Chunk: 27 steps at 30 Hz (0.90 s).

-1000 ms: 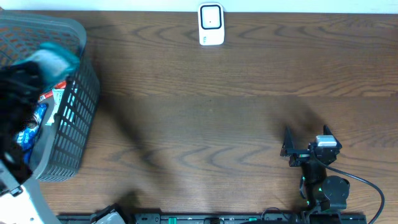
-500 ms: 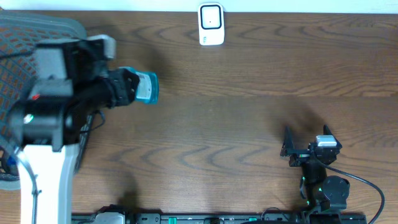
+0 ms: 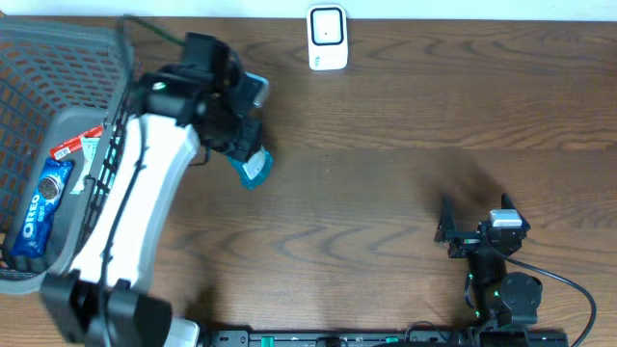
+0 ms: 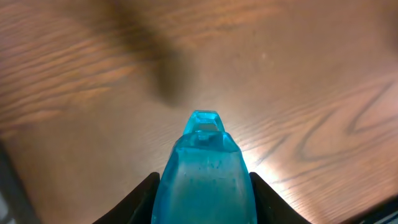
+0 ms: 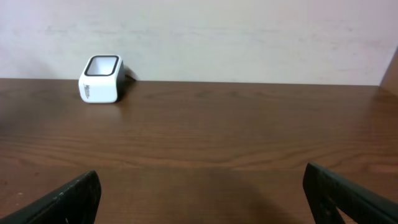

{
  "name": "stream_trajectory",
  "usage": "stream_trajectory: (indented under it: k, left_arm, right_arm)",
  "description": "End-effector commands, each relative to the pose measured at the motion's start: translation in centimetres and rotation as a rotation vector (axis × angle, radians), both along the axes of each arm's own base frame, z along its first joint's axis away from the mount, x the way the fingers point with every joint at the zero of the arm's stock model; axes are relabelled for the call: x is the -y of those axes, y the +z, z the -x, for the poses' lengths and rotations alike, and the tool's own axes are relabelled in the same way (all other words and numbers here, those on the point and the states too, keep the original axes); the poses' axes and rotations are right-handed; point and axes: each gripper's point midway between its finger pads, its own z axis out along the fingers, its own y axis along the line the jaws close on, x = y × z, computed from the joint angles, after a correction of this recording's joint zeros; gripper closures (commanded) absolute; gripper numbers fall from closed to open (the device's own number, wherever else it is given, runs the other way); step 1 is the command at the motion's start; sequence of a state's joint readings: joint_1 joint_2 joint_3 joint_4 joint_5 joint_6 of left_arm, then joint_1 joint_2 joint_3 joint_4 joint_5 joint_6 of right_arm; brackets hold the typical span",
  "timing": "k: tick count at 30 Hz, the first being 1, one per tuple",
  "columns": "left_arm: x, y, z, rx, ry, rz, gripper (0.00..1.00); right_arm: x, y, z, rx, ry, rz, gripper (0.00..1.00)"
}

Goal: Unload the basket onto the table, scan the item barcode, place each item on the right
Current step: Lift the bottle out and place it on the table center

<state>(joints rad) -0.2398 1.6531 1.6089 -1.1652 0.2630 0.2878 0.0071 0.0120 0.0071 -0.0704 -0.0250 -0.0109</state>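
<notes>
Far left: grey plastic mesh basket (image 3: 39,48), cut off by the overhead frame edge. Its right wall is partly hidden behind the white left arm (image 3: 145,207). Inside it lie a blue Oreo packet (image 3: 43,198) and a red-labelled packet (image 3: 72,146); the rest of that label is unreadable.

left end effector (image 3: 246,156) (image 4: 205,200) is clamped at a medium gap on a translucent teal plastic item (image 3: 256,173) (image 4: 202,158). The item sits out of the basket, over the dark brown wood-grain tabletop (image 3: 386,145), just right of the basket. It is left of the scanner and nearer the robot side.

In the overhead view the wrist covers the item's upper part. In the left wrist view only its narrow end shows, the rest cut off at the bottom edge. The black fingers (image 4: 140,199) appear only as slivers on either side. No barcode is visible on any face. The item is held clear of the tabletop.

Small white box scanner with a dark window (image 3: 327,37) (image 5: 101,79) stands at the far edge of the tabletop, centre, well apart from both arms.

right end effector (image 3: 474,217) (image 5: 202,199) is low on the right side with jaws wide and nothing between them. In its own view only the fingertips (image 5: 62,200) show, at the bottom corners.
</notes>
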Motion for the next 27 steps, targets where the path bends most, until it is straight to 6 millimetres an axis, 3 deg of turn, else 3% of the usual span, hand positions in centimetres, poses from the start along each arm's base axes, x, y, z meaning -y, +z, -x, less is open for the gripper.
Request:
stream_trajectory:
  k: [1, 10, 20, 27]
  left_arm:
    - [1.3, -0.7, -0.4, 0.024, -0.158, -0.025, 0.63]
    - [2.9, -4.2, -2.6, 0.021, -0.266, -0.047, 0.63]
    - [3.8, -4.3, -5.1, 0.118, -0.291, -0.027, 0.63]
    - [3.9, -6.7, -5.2, 0.136, -0.333, -0.036, 0.63]
  right_arm:
    - [0.0, -0.1, 0.0, -0.001, -0.002, -0.01, 0.01]
    - [0.0, -0.1, 0.0, -0.001, -0.002, -0.01, 0.01]
    - [0.0, -0.1, 0.0, -0.001, -0.002, -0.01, 0.01]
    - [0.0, -0.1, 0.0, -0.001, -0.002, -0.01, 0.01]
